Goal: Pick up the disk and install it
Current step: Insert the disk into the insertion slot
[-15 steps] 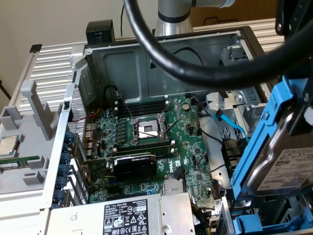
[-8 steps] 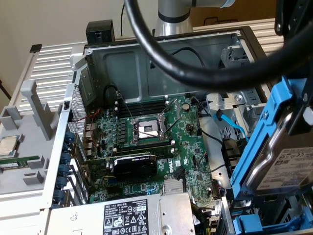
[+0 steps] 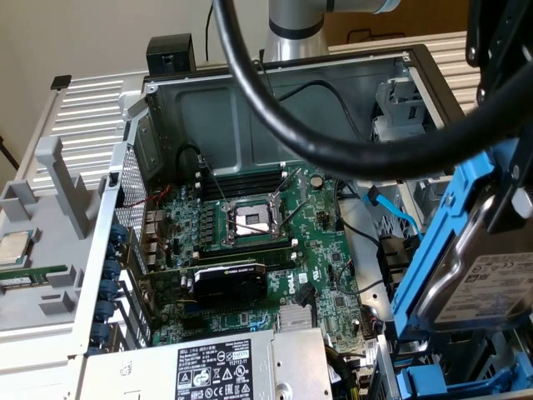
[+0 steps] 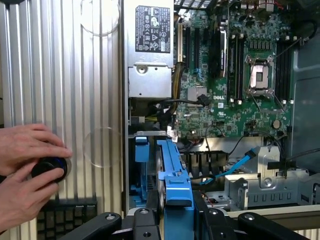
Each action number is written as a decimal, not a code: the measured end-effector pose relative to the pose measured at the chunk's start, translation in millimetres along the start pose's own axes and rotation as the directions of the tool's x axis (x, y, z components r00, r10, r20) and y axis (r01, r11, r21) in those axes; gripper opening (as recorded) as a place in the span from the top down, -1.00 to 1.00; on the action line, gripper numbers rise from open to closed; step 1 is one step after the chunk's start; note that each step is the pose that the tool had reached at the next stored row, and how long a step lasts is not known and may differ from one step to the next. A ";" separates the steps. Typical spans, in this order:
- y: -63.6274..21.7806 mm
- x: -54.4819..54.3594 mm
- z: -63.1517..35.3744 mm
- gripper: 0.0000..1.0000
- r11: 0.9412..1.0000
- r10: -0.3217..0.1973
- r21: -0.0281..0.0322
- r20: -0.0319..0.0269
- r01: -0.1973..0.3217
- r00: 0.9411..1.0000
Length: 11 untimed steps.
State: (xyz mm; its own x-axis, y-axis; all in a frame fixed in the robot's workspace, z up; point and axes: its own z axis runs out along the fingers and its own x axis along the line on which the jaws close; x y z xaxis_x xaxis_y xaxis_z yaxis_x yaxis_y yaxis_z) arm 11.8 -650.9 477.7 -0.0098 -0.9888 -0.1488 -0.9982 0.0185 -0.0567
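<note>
The disk [image 3: 491, 287], a silver drive with a white label in a bright blue carrier frame [image 3: 433, 267], hangs tilted at the exterior view's right, above the open computer case's drive bay area [image 3: 450, 379]. My gripper [image 3: 506, 196] is shut on it from above, its black body reaching in from the upper right. In the wrist view the blue carrier edge of the disk [image 4: 172, 172] runs straight out from between my black fingers [image 4: 145, 220], over the bay slot [image 4: 142, 185] beside the motherboard.
A thick black cable [image 3: 333, 142] arcs across the open case. Inside are the motherboard with its CPU socket [image 3: 250, 218], a black card [image 3: 229, 279], a blue data cable [image 3: 400, 218] and the grey power supply [image 3: 225, 367]. A person's hands [image 4: 25, 170] hold a black knob [image 4: 49, 169].
</note>
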 end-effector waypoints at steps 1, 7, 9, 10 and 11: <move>0.0 0.0 0.6 0.27 1.000 0.000 0.000 0.001 0.000 1.000; 0.0 -0.9 1.7 0.27 1.000 0.000 -0.001 0.003 0.000 1.000; 0.0 -2.4 2.1 0.27 1.000 0.000 -0.002 0.002 0.000 1.000; 0.1 -4.6 2.5 0.27 1.000 0.000 -0.002 0.002 0.000 1.000; 0.1 -6.5 3.0 0.27 1.000 0.000 -0.002 0.002 0.000 1.000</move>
State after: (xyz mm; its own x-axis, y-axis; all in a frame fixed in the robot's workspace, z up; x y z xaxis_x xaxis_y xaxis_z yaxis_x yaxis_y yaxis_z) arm 12.0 -644.1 475.8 -0.0101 -0.9885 -0.1508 -0.9983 0.0186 -0.0550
